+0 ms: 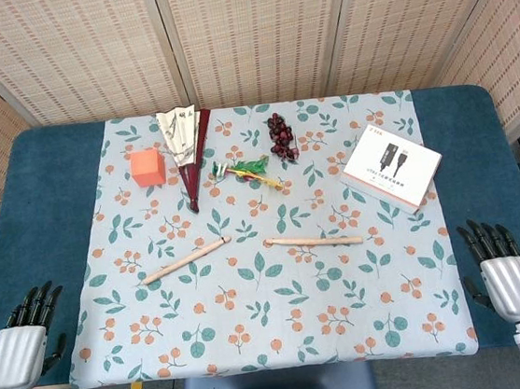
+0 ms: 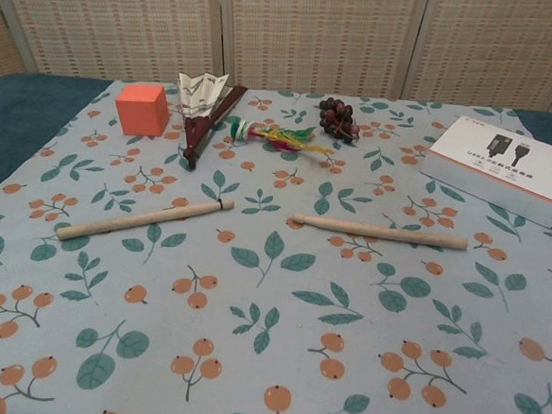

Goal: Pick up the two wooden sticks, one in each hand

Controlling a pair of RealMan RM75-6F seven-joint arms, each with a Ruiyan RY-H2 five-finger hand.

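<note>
hovering at the lower left of the head view, the left hand (image 1: 19,346) is seen with fingers straight, slightly apart and holding nothing, parked off the floral cloth (image 1: 257,336) above the blue table (image 1: 55,208), probably so the work area is left unobstructed. further right, in the middle of the cloth, the left stick (image 1: 185,259) is laid slanting, lower end toward the left; it is well apart from those fingers, up and to the right of them. an orange cube (image 1: 148,166), a folded fan (image 1: 185,147), a feathered toy (image 1: 248,170) and dark grapes (image 1: 281,136) are ranged behind, clear of any reach. the right stick (image 1: 313,240) is laid almost level, its near end close to the other's without touching. a white box (image 1: 391,170) is set at the upper right. at the lower right, the right hand (image 1: 506,274) is likewise extended and empty, well apart from its stick. nothing is yet grasped.
</note>
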